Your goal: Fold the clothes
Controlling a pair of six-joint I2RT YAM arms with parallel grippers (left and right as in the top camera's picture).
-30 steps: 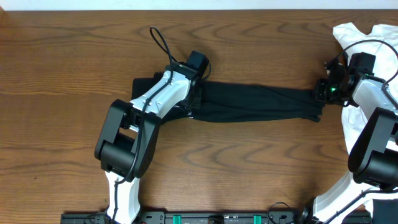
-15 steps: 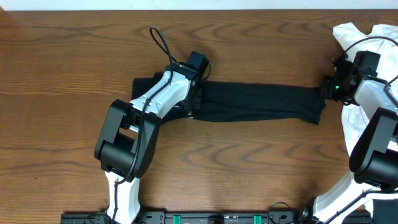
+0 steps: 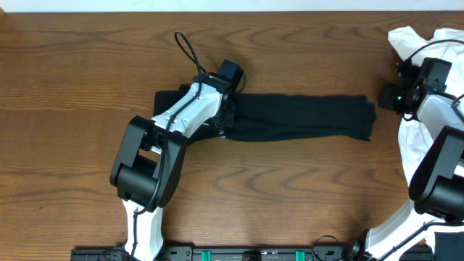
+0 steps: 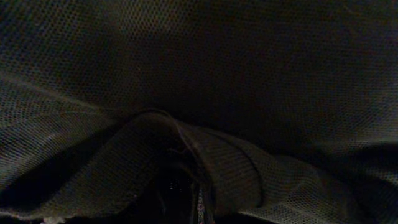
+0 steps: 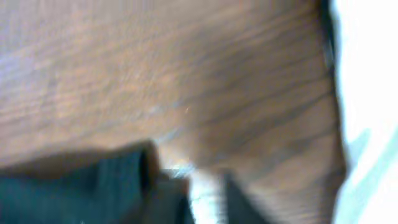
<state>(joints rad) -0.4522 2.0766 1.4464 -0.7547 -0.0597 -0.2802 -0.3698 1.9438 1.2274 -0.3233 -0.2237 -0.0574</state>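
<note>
Stretching nine to three o'clock across a brown wooden table (image 3: 72, 80), a black thin-fabric shirt (image 3: 304, 119), nine o'clock end clamped in the closed left gripper (image 3: 230, 112), mesh weave seen only by left wrist, right gripper (image 3: 384, 96) hung clear overhead, jaws too blurred to tell.

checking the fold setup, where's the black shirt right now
Overhead, the black shirt lies stretched across the table, its left end under the left gripper, its right end just short of the right gripper.
</note>
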